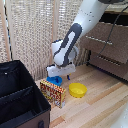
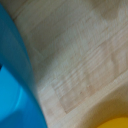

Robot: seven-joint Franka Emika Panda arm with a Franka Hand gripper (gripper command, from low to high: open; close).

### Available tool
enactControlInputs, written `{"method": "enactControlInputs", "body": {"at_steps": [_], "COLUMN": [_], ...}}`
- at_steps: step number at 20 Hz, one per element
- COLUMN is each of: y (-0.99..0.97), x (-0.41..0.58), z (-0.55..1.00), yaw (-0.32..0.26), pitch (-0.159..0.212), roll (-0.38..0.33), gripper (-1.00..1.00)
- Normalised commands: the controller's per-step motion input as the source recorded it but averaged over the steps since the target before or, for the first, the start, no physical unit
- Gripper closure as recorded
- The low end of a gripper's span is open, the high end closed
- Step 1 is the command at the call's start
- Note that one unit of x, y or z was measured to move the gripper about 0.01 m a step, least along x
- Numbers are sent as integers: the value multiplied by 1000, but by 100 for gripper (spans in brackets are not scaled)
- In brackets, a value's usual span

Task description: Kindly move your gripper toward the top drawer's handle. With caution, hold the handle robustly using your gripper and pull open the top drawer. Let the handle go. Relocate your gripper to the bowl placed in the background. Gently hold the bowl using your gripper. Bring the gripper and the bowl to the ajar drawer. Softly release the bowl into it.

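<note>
The blue bowl (image 1: 52, 81) sits on the wooden floor behind a printed box. My gripper (image 1: 56, 77) hangs from the white arm and reaches down onto the bowl's rim; it is open, and one dark finger shows beside the bowl. The wrist view is blurred and very close: the blue bowl (image 2: 12, 85) fills one side, and no fingers show. The top drawer (image 1: 105, 36) of the dresser is at the exterior view's right, with its silver handle (image 1: 98, 39); it seems to stand out a little from the dresser.
A yellow bowl (image 1: 77, 90) lies on the floor right of the blue one; its edge shows in the wrist view (image 2: 118, 123). A red-and-yellow box (image 1: 52, 93) stands in front. A black bin (image 1: 20, 97) fills the left. The lower drawer (image 1: 111, 64) is shut.
</note>
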Motion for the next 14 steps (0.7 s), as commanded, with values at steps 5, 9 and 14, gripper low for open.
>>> {"method": "enactControlInputs", "body": {"at_steps": [5,9,14], "y": [35,9,0], "x": [-15,-12,182], "z": [14,0,60], "yaw": [0,0,-56], "pitch": [-14,-73,-20], "roll": [0,12,112], "gripper": [100,100,100]}}
